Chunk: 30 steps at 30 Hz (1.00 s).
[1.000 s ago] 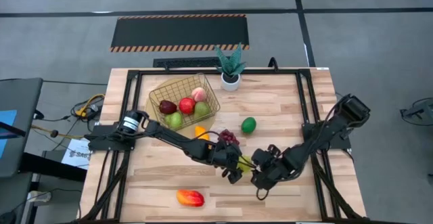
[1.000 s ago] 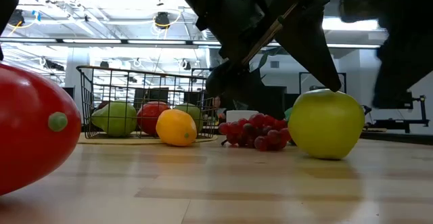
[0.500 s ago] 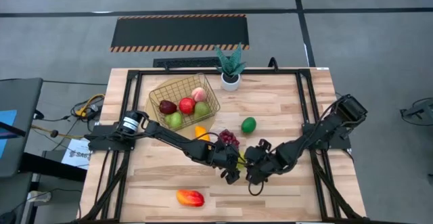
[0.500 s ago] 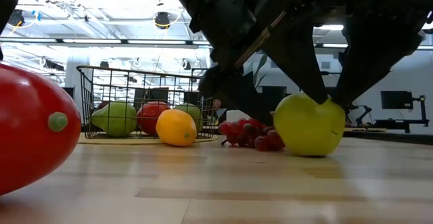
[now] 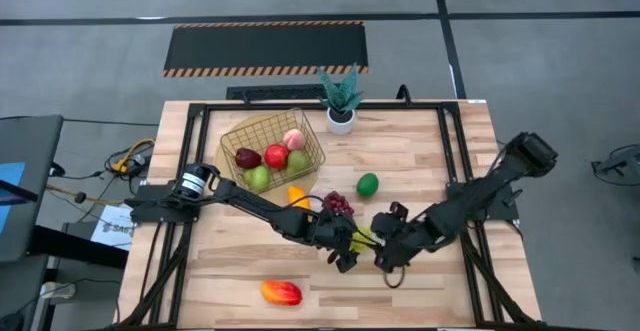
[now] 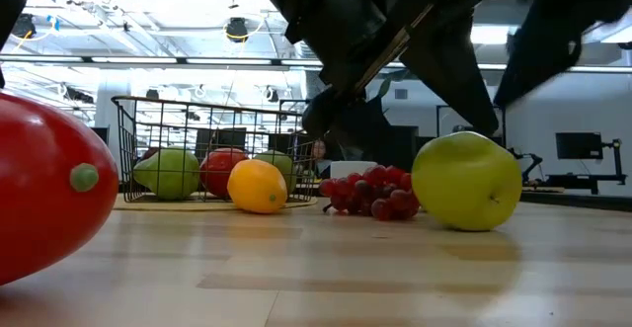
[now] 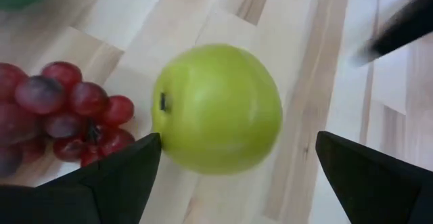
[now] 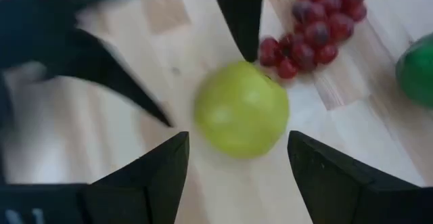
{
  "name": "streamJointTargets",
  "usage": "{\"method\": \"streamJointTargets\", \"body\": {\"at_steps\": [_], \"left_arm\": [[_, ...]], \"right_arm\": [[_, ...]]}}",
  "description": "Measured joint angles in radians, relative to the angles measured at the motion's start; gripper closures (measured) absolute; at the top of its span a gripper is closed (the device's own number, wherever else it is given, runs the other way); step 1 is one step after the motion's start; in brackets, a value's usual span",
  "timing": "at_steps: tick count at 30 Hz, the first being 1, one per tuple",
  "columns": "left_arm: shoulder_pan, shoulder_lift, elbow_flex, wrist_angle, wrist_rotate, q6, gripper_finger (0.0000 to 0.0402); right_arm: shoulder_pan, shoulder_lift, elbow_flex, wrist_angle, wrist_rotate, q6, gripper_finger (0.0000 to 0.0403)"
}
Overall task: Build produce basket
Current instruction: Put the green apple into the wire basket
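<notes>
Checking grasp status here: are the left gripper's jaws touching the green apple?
Apart. In the left wrist view the left gripper is open, and bare wood shows between the right-hand jaw and the green apple, which rests on the table.

Grey concrete floor (image 5: 80, 51) around the wooden table (image 5: 420, 161) — a black hazard-edged mat (image 5: 265, 47) beyond it.

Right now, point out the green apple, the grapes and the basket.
green apple (image 6: 466, 182), low view, middle of its front.
grapes (image 6: 370, 193), low view, centre of the bunch.
basket (image 5: 243, 128), high view, gold wire rim.
</notes>
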<state>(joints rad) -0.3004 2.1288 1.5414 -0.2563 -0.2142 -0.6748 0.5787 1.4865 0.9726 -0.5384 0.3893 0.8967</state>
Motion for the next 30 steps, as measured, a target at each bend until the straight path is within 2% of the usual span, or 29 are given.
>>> {"method": "streamJointTargets", "body": {"at_steps": [4,8,13,17,21,30], "left_arm": [[0.000,0.000,0.000,0.025,-0.001,0.001,0.0024],[-0.005,0.000,0.000,0.051,-0.065,0.071,0.0024],[-0.005,0.000,0.000,0.054,-0.106,0.156,0.0024],[-0.002,0.000,0.000,0.068,-0.122,0.170,0.0024],[-0.005,0.001,0.000,0.111,-0.124,0.246,0.0024],[-0.010,0.061,-0.003,0.101,-0.088,0.210,0.0024]], "right_arm": [[0.038,-0.134,0.000,-0.048,-0.001,0.020,0.0129],[0.082,-0.253,0.000,-0.083,0.003,0.070,0.0129],[0.120,-0.318,0.001,-0.101,0.052,0.104,0.0129],[0.139,-0.314,0.000,-0.140,0.080,0.144,0.0129],[0.149,-0.267,0.000,-0.178,0.087,0.183,0.0129],[0.131,-0.068,0.000,-0.263,0.083,0.283,0.0129]]}}
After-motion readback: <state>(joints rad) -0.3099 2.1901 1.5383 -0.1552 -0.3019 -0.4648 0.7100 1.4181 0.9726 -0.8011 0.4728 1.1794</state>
